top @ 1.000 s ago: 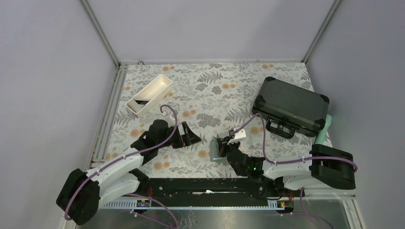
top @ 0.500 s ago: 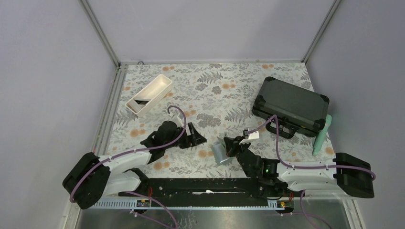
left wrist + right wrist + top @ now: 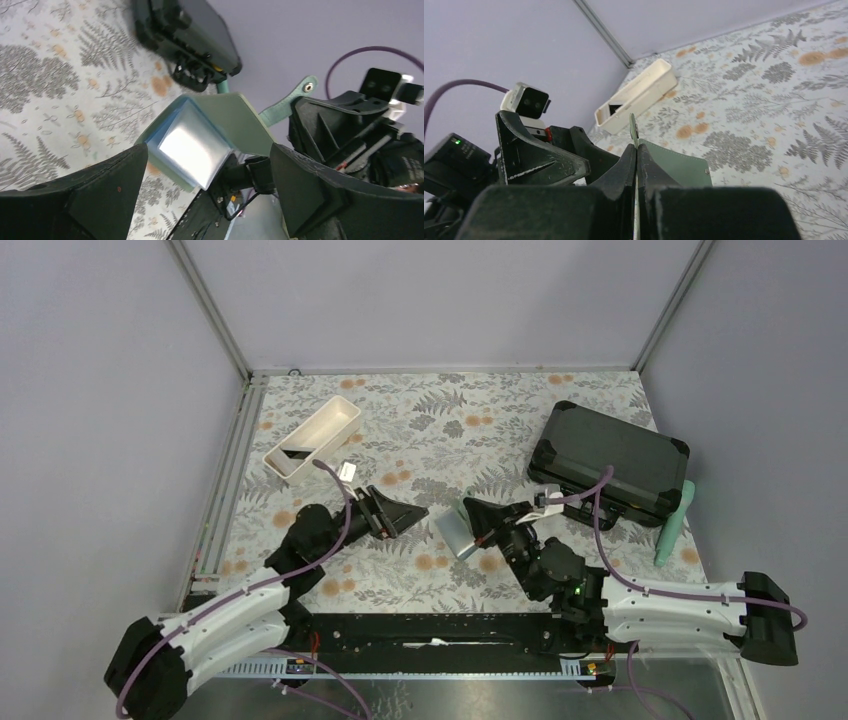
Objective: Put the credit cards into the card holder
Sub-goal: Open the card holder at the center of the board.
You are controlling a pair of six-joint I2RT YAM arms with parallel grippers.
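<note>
Gripping the sage-green card holder (image 3: 456, 533) by one flap, the right gripper (image 3: 480, 529) had its jaws pressed together on the thin green cover, as its own wrist view showed; the holder sat near the middle of the floral table cloth (image 3: 440, 425), tilted and spread open toward the left arm; whether its lower edge touched the cloth could not be told. The left gripper (image 3: 405, 514) stood with its jaws wide apart and nothing between them, aimed at the open holder and just beside it without touching; from the left wrist, the holder's pale blue translucent pockets (image 3: 192, 142) faced the camera between the two dark fingers (image 3: 100, 195), and a green strap (image 3: 290, 102) with a snap stuck out to the right. A white tray (image 3: 335, 420) lay well apart at the far left with a dark card (image 3: 296, 452) inside its near end; a closed black case (image 3: 610, 462) lay at the far right.
</note>
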